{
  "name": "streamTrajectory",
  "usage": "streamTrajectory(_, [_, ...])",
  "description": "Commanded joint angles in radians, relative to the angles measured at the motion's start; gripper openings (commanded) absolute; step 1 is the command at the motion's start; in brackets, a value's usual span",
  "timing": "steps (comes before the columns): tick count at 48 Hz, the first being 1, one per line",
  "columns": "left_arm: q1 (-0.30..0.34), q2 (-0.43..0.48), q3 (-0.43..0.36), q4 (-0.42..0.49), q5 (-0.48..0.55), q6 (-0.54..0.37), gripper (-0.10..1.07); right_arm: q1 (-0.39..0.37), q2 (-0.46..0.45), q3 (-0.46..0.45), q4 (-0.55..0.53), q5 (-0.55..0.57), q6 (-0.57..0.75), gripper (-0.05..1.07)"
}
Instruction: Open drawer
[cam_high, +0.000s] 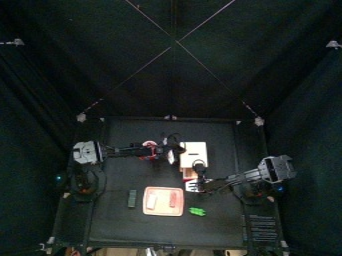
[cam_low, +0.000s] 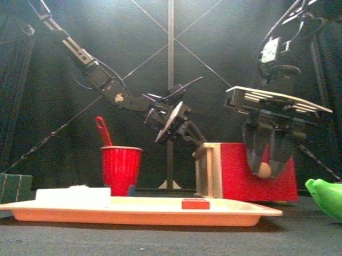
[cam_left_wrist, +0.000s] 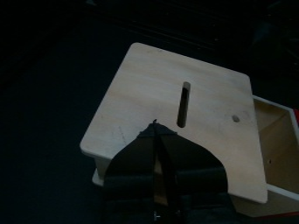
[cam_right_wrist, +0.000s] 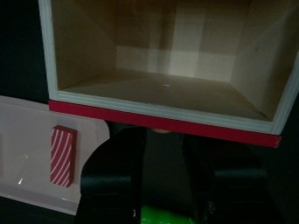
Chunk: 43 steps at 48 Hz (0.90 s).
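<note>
Drawer (cam_right_wrist: 163, 52) is already pulled out here, sitting right in front of the right gripper (cam_right_wrist: 170, 153). Its open wooden inside faces the wrist camera, and its red front edge (cam_right_wrist: 163, 120) runs just past the jaw tips. Those jaws are partly shut. A small pale knob (cam_right_wrist: 176, 133) on that red edge sits between their tips, and I can't tell if it's touching. Off to one side of the right jaws is the pale tray (cam_right_wrist: 24, 149) with a red striped block (cam_right_wrist: 61, 156) on it, and there's a bit of something green (cam_right_wrist: 163, 213) down below the jaws. The left gripper (cam_left_wrist: 156, 131) is parked over the cabinet top (cam_left_wrist: 140, 96), tips right at the wood just short of the dark slot (cam_left_wrist: 184, 103). The tips look drawn in to a point, but honestly I can't tell whether they're pinching anything. From the front, a red cup (cam_low: 120, 168) stands on the worktop (cam_low: 160, 240) well off to the side of the left jaws, away from the drawer.
</note>
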<state>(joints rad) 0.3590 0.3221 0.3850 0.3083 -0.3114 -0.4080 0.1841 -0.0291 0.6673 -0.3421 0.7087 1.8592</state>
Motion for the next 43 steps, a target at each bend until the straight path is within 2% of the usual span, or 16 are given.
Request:
streamTrajectory(1, [0.012, -0.002, 0.0, -0.002, 0.014, -0.002, 0.39, 0.051, -0.003, -0.005, 0.032, -0.008, -0.005, 0.47])
streamTrajectory(25, [0.012, 0.008, 0.0, -0.008, 0.012, 0.0, 0.39, 0.069, -0.005, -0.005, 0.048, -0.008, -0.006, 0.47])
streamTrajectory(43, [0.017, 0.015, -0.003, -0.017, 0.014, 0.0, 0.39, 0.066, -0.008, 0.032, 0.049, -0.002, -0.005, 0.47])
